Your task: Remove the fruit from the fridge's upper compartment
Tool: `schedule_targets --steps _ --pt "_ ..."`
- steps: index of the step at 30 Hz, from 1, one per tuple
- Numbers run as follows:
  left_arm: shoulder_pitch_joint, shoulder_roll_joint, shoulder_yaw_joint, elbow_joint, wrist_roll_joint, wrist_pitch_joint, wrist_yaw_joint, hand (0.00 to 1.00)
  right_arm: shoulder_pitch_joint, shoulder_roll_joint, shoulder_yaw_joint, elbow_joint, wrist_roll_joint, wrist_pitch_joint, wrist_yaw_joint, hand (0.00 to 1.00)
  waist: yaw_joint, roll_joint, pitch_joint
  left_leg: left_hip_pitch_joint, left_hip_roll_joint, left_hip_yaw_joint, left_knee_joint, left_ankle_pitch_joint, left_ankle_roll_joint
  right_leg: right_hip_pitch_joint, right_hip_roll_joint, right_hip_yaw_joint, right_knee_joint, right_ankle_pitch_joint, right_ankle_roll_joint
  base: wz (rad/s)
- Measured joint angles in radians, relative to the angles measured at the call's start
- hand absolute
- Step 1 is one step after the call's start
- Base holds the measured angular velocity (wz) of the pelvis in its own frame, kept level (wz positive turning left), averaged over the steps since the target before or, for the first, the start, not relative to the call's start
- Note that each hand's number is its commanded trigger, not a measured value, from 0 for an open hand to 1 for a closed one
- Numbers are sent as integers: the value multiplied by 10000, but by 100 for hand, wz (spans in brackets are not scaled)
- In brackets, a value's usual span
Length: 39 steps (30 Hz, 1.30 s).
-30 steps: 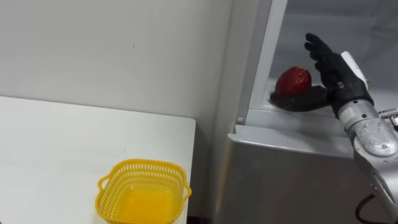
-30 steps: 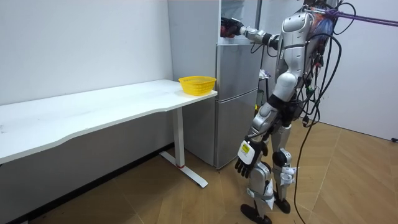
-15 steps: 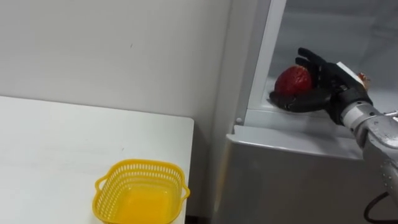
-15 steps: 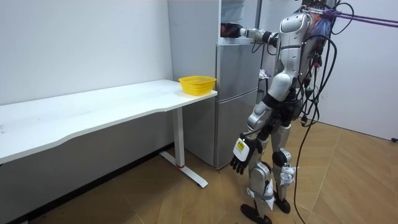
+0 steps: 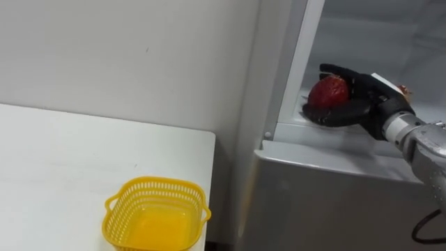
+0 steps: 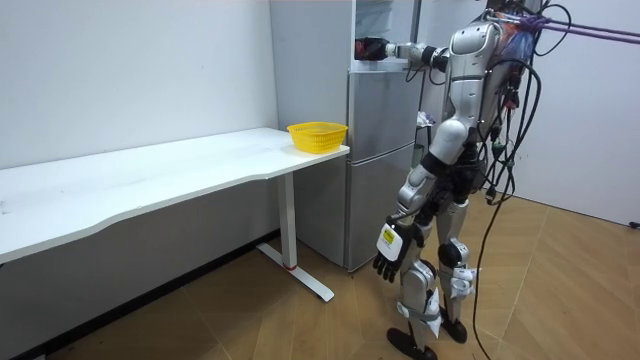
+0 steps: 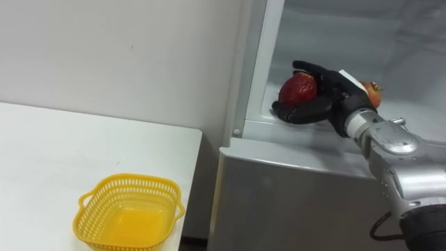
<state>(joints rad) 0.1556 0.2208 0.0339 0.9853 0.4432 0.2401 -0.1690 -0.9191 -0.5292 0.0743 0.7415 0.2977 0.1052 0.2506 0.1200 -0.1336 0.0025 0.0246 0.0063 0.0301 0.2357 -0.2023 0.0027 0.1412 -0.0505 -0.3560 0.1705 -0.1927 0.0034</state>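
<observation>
Red fruit (image 5: 329, 90) in open upper fridge (image 5: 380, 35)

Right fingers (image 5: 346, 72) now round red fruit (image 5: 326, 93)

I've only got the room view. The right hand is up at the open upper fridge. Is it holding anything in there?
Observer: Not yet, the right hand has fingers and thumb still open round a red fruit.
Operator: Anything else in there?
Observer: A second, smaller fruit sits beside the back of the hand.
Operator: Where does the red one sit?
Observer: At the front edge of the shelf, toward its left end.
</observation>
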Motion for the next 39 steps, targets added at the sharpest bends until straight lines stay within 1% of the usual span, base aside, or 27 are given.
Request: schedule_targets --steps 2,5,8,14,16,19,21,23,26,28,30,32,34,36,37,39 --pt "-46 0 -4 0 -1 11 0 0 -12 -34 2 -1 -14 -30 -2 100 4 15 0 7 -2 -1 -7 0 0 -1 0 7 -1 0 0 0" --pt "-90 4 -129 -2 2 12 10 0 -16 -69 28 -1 -46 -75 -20 100 109 62 -4 60 2 80 -62 3 -1 7 4 114 -4 0 1 -4" --pt "-128 11 -182 -2 -3 13 36 0 -29 -79 39 -1 -56 -128 -131 100 165 87 -6 80 1 58 -61 6 -3 8 7 168 -13 -1 1 -1" --pt "-154 31 -186 9 -5 14 41 0 -52 -83 107 -25 -81 -183 -221 100 195 69 -14 136 7 44 -155 7 -7 12 20 273 -13 -1 2 0" --pt "-235 65 -189 125 -5 11 41 0 -52 -84 141 -37 -107 -181 -274 100 201 24 -42 137 10 44 -178 6 -8 12 22 271 -11 -1 2 0" --pt "-341 128 -198 263 -9 5 40 0 -54 -84 149 -72 -102 -181 -297 100 220 -45 -11 170 19 89 -218 6 -8 18 22 270 -11 -1 2 -4" --pt "-361 187 -250 268 -66 3 36 0 -53 -73 221 -127 -42 -166 -346 100 216 -108 -16 199 19 112 -190 6 -9 26 21 278 -5 -1 2 -3" --pt "-368 211 -277 268 -199 -7 36 0 -53 -49 236 -160 108 -127 -375 100 208 -109 -16 201 3 106 -173 5 -6 40 10 266 -3 -1 2 0" --pt "-374 303 -278 267 -198 -11 42 0 -50 49 241 -403 270 -10 -413 100 206 -91 -4 202 4 112 -173 5 -6 45 10 262 -3 -1 2 0" --pt "-368 312 -296 268 -201 -12 42 0 -23 227 261 -695 238 29 -569 100 165 -35 35 204 6 136 -130 5 -6 72 12 247 -8 -1 2 0" --pt "-362 315 -376 268 -201 -11 38 0 3 236 267 -848 242 79 -655 100 159 11 64 206 11 170 -128 4 -6 72 10 254 -5 -1 2 -2" --pt "-361 313 -400 268 -197 -13 19 0 128 243 282 -1143 245 81 -706 100 167 61 72 207 15 200 -137 4 -6 63 10 305 -1 -1 2 -5" --pt "-361 313 -398 278 -195 -19 22 0 315 262 316 -1525 218 90 -816 100 172 119 54 203 20 222 -136 4 -6 38 16 373 3 -1 2 -6" --pt "-357 303 -396 276 -195 -59 53 0 575 272 317 -2143 26 120 -1051 100 187 197 -3 200 18 230 -129 4 -5 4 18 458 8 0 1 -7" --pt "-358 302 -398 276 -180 -60 69 0 610 275 317 -2263 -17 165 -1100 100 177 204 -30 202 14 230 -129 4 -5 0 16 460 8 -1 1 0" --pt "-348 301 -399 271 -170 -62 222 0 988 344 338 -2998 -461 204 -1411 100 183 321 -88 218 10 264 -135 7 -3 0 14 489 8 -1 2 0"
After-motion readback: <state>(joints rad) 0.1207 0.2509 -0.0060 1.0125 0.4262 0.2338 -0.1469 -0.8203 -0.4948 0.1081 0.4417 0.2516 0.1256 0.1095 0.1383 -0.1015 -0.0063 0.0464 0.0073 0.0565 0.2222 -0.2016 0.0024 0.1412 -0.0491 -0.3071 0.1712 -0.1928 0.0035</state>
